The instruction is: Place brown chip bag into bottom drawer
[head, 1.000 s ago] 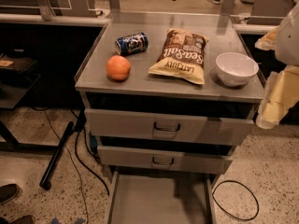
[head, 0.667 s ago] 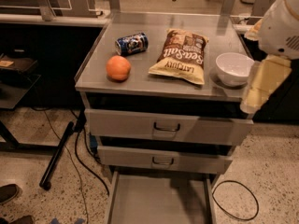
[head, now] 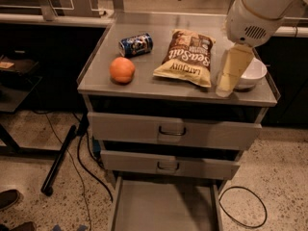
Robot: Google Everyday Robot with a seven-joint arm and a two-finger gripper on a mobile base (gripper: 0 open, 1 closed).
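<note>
fingers (head: 230,73) over cabinet (head: 144,88) front edge, beside brown chip bag (head: 186,57)

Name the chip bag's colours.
Brown chip bag: dark brown and tan-yellow, camera view; claw beside it.

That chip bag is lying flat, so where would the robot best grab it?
Probably from straight above, pinching the bag across its puffy middle, the narrower way: it lies flat, leaving no edge to slip under. The gripper hangs beside it, in front of the bowl.
</note>
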